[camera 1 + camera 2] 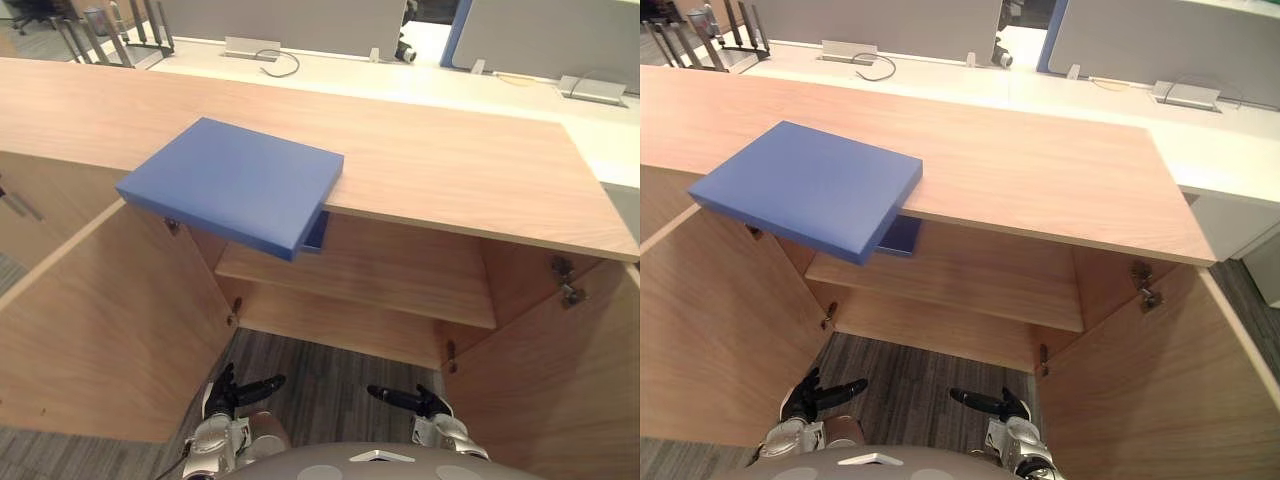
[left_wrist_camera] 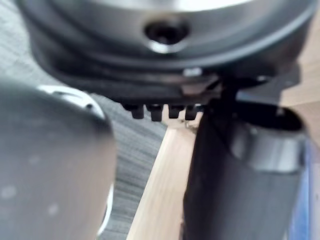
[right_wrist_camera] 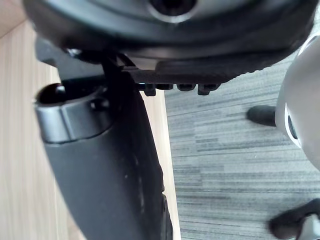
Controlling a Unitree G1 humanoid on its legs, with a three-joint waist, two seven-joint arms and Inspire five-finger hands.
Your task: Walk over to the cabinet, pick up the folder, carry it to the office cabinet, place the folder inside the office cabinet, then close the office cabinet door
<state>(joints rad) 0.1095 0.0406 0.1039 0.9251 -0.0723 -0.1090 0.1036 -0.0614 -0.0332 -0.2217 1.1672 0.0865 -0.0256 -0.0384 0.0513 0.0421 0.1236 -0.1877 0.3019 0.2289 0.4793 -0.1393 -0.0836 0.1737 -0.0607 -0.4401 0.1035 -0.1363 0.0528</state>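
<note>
Low at the near edge, over grey striped carpet [image 1: 320, 395], sit L hand [image 1: 228, 393] and R hand [image 1: 428, 404], well apart, each w/ a dark digit pointing inward toward the other. Both are empty. In the wrist views the fingers [image 2: 156, 113] hang loose past the palm & the thumb [image 3: 105, 165] stands out, nothing gripped. Ahead is a light-wood cabinet [image 1: 520, 290] w/ both doors standing open: L door [image 1: 100, 330] wide toward the near left, R door [image 1: 560, 390] toward the near right, a hinge [image 1: 565, 280] showing on the R inner wall. Inside, one shelf [image 1: 380, 270] spans the width, w/ the wood bottom below it. Folder [image 1: 235, 180], flat & blue, lies on the cabinet top [image 1: 450, 170] at its front edge, toward the left end, turned at an angle. Its near corner & approx half its body overhang the front edge, above the opening & L door. Darker blue bit [image 1: 315, 232] shows just under the front edge beside the overhanging part; can't tell what it is. Behind the top's back edge runs a white desk [image 1: 450, 75] w/ grey partition screens [image 1: 300, 20], a loose cable [image 1: 285, 65], a small grey box [image 1: 595, 90] toward the back-right corner, & a metal rack [image 1: 110, 35] by the back-left corner.
</note>
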